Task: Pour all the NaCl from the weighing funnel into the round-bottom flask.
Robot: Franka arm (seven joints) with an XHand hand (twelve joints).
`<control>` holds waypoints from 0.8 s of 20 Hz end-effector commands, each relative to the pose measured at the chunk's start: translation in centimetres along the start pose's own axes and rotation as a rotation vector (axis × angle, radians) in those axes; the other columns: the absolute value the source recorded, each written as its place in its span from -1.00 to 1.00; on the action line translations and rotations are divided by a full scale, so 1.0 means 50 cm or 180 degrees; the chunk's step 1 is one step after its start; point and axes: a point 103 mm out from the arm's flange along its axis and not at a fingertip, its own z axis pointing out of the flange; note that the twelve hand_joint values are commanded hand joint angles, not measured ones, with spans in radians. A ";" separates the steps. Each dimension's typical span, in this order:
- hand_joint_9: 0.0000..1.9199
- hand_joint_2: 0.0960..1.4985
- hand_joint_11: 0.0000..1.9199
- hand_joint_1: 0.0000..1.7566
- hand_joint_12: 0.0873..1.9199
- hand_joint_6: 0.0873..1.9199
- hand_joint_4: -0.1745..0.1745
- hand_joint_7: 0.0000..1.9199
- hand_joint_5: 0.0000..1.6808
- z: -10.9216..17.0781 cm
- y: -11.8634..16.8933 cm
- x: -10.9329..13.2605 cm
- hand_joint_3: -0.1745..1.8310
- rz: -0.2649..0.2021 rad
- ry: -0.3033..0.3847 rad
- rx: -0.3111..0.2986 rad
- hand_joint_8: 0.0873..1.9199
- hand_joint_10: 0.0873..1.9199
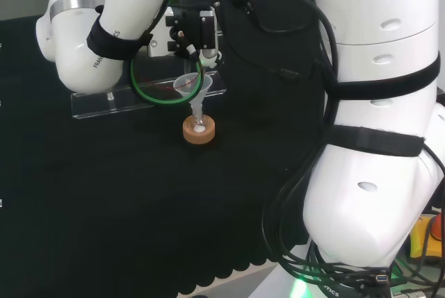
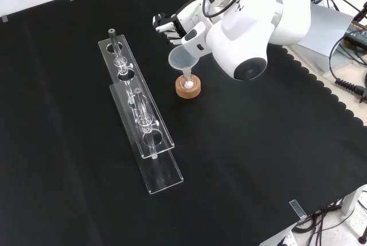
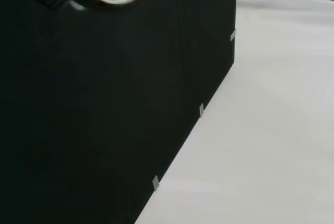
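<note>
A black cloth covers the bench, its scalloped edge running beside a pale floor. On it stands a cork ring, the landmark here. A small round-bottom flask sits in that ring with white powder in its bulb. To the left of the ring in the front view lies a long clear rack with tubes. Directly above the ring, the weighing funnel stands upright, its stem reaching down into the flask's neck. The hand is up behind the funnel, fingers clear of it.
</note>
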 end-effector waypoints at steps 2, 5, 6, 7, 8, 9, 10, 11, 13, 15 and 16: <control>0.07 -0.14 -0.49 0.23 0.30 -0.12 1.00 -0.06 0.37 -0.002 -0.002 0.000 -0.15 0.0025 -0.0052 -0.0031 -0.39 -0.59; 0.07 -0.14 -0.49 0.23 0.30 -0.12 1.00 -0.06 0.37 -0.004 -0.001 0.002 -0.15 0.0032 -0.0045 -0.0026 -0.39 -0.59; 0.07 -0.14 -0.49 0.23 0.30 -0.12 1.00 -0.06 0.37 -0.004 -0.001 0.002 -0.15 0.0039 -0.0043 -0.0024 -0.39 -0.59; 0.07 -0.14 -0.49 0.23 0.30 -0.12 1.00 -0.06 0.37 -0.005 0.000 0.002 -0.15 0.0037 -0.0041 -0.0024 -0.39 -0.59; 0.07 -0.14 -0.49 0.23 0.30 -0.12 1.00 -0.06 0.37 -0.005 0.000 0.003 -0.15 0.0036 -0.0039 -0.0025 -0.39 -0.59; 0.07 -0.14 -0.49 0.23 0.30 -0.12 1.00 -0.06 0.37 -0.004 0.000 0.003 -0.15 0.0036 -0.0041 -0.0031 -0.39 -0.59; 0.07 -0.14 -0.49 0.23 0.30 -0.12 1.00 -0.06 0.37 -0.004 0.000 0.003 -0.15 0.0033 -0.0036 -0.0027 -0.39 -0.59; 0.07 -0.14 -0.49 0.23 0.30 -0.12 1.00 -0.06 0.37 -0.003 0.001 0.002 -0.15 0.0030 -0.0034 -0.0020 -0.39 -0.59; 0.07 -0.14 -0.49 0.23 0.30 -0.12 1.00 -0.06 0.37 -0.002 0.001 0.000 -0.15 0.0034 -0.0032 -0.0028 -0.39 -0.59; 0.07 -0.14 -0.49 0.23 0.30 -0.12 1.00 -0.06 0.37 -0.002 0.000 -0.003 -0.15 0.0043 -0.0034 -0.0038 -0.39 -0.59; 0.07 -0.14 -0.49 0.23 0.30 -0.12 1.00 -0.06 0.37 -0.001 0.000 -0.004 -0.15 0.0050 -0.0033 -0.0039 -0.40 -0.59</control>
